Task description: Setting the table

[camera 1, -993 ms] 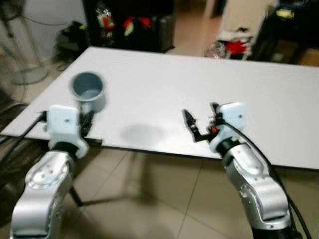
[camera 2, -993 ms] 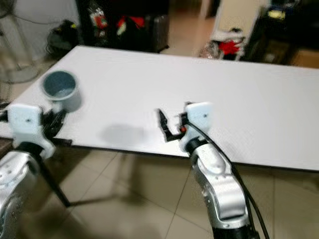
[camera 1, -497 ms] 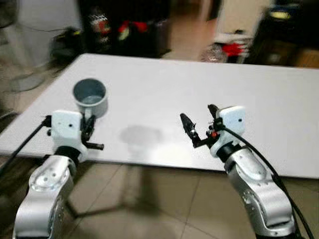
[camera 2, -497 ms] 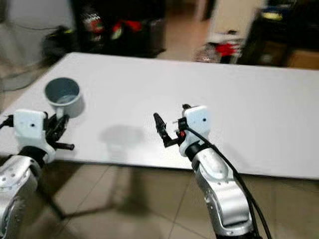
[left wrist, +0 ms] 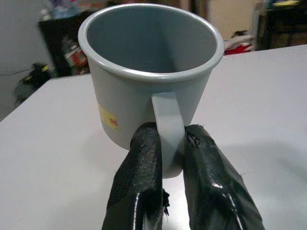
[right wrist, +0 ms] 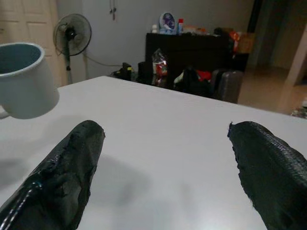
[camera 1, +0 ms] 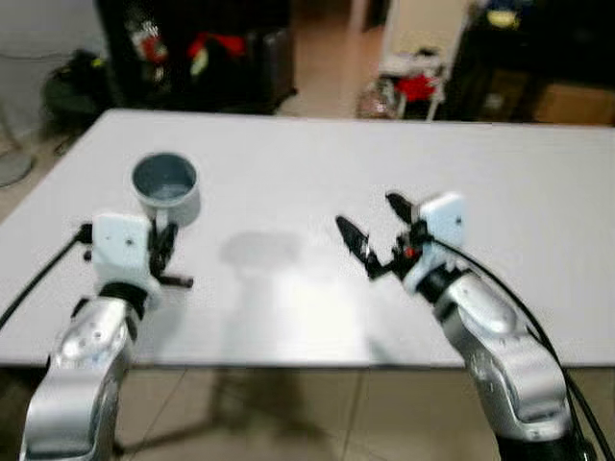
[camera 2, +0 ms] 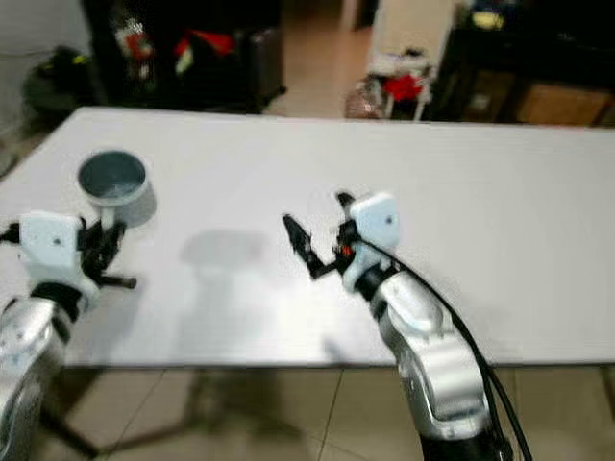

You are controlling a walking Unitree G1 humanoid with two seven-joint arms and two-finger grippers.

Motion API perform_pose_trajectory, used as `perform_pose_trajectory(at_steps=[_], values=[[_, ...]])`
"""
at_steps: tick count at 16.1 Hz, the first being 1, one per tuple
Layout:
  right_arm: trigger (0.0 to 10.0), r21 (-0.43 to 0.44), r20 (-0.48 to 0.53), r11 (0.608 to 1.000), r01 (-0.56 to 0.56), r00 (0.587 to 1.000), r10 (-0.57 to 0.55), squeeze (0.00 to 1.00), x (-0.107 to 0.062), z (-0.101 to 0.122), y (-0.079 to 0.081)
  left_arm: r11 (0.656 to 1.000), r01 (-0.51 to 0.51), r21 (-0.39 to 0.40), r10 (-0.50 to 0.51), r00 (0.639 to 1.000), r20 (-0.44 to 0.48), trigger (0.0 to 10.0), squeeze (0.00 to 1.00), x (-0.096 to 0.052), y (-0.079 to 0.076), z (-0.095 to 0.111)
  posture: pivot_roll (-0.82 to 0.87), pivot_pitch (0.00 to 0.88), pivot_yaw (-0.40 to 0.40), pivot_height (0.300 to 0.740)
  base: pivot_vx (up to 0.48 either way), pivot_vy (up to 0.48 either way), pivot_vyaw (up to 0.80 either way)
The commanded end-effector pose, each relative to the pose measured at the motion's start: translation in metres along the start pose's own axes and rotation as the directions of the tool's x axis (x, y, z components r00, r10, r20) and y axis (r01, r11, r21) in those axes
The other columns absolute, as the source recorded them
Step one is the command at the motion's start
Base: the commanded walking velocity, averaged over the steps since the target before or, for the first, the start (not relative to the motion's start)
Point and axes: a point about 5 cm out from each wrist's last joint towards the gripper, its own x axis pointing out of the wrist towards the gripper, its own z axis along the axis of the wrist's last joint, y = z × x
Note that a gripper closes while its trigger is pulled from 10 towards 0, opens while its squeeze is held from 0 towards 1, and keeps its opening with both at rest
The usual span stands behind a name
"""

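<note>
Far left, beyond the table's corner: dark bags (camera 1: 72, 82) on the floor against a pale wall. Over the left part of the wide white rectangular table (camera 1: 317, 173): left gripper (left wrist: 165, 158), black fingers (left wrist: 141, 182) pinched shut on the flat handle (left wrist: 167, 129) of a grey enamelled metal mug (camera 1: 165, 185) with a small yellow label (left wrist: 109, 120) on its side. Mug upright, mouth up, inside looking empty, held well above the tabletop near the left front area. Silver left arm (camera 1: 86, 355) rising from below the front edge, white wrist block just in front of the mug. Near the middle of the table: a soft grey shadow (camera 1: 259, 248) on the white surface. Right of that, above the table's front half: right gripper (camera 1: 370, 235), two long black fingers (right wrist: 62, 177) spread wide apart, gripping nothing, well apart from the mug. Silver right arm (camera 1: 500, 355) reaching up from the lower right, black cable along it. Behind the table: dark cabinet with red and green items (camera 1: 207, 48), tiled floor, red-and-white clutter (camera 1: 408, 86) further right, dark furniture at the far right
</note>
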Motion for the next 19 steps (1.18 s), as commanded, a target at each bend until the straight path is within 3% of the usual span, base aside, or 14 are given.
perform_pose_trajectory(at_steps=[1, 4, 6, 11, 14, 16, 19], values=[[10.0, 0.000, -0.040, 1.000, 0.003, 0.999, -0.003, 0.00, -0.001, -0.005, -0.005, 1.000, 0.024, -0.001, -0.024, 1.000, 0.018, 10.0, 0.00, 0.003, -0.004, 0.003, -0.03, 0.000, 0.026, 0.740, 0.304, 0.000, 0.00], [10.0, -0.007, -0.092, 0.999, -0.047, 0.995, 0.047, 0.00, -0.003, -0.013, 0.000, 0.999, -0.004, -0.035, 0.003, 0.999, -0.033, 10.0, 0.00, 0.013, 0.003, -0.005, -0.04, 0.000, 0.055, 0.740, 0.184, 0.000, 0.00], [10.0, -0.059, -0.149, 0.993, -0.101, 0.985, 0.092, 0.00, -0.004, -0.014, 0.003, 1.000, 0.030, 0.003, -0.029, 0.996, -0.080, 10.0, 0.00, 0.023, 0.006, -0.007, -0.05, 0.000, 0.064, 0.740, 0.000, 0.000, 0.00], [10.0, -0.059, -0.184, 0.975, -0.216, 0.962, 0.202, 0.00, 0.001, -0.015, 0.015, 0.994, 0.104, -0.015, -0.105, 0.976, -0.192, 10.0, 0.00, 0.053, 0.011, -0.018, -0.04, 0.000, 0.065, 0.740, 0.000, 0.000, 0.00], [10.0, -0.068, -0.205, 0.976, -0.207, 0.960, 0.189, 0.00, 0.007, -0.020, 0.016, 0.997, 0.071, -0.043, -0.078, 0.975, -0.210, 10.0, 0.00, 0.066, 0.015, -0.024, -0.03, 0.000, 0.062, 0.740, 0.000, 0.000, 0.00], [10.0, -0.068, -0.189, 0.978, -0.199, 0.965, 0.183, 0.00, 0.013, -0.021, 0.017, 0.990, 0.070, -0.122, -0.091, 0.979, -0.183, 10.0, 0.00, 0.080, 0.009, -0.031, -0.02, 0.000, 0.053, 0.740, 0.000, 0.000, 0.00], [10.0, -0.066, -0.187, 0.976, -0.208, 0.963, 0.193, 0.00, 0.015, -0.020, 0.019, 0.986, 0.077, -0.145, -0.102, 0.979, -0.175, 10.0, 0.00, 0.097, 0.005, -0.035, -0.03, 0.000, 0.050, 0.740, 0.000, 0.000, 0.00]])
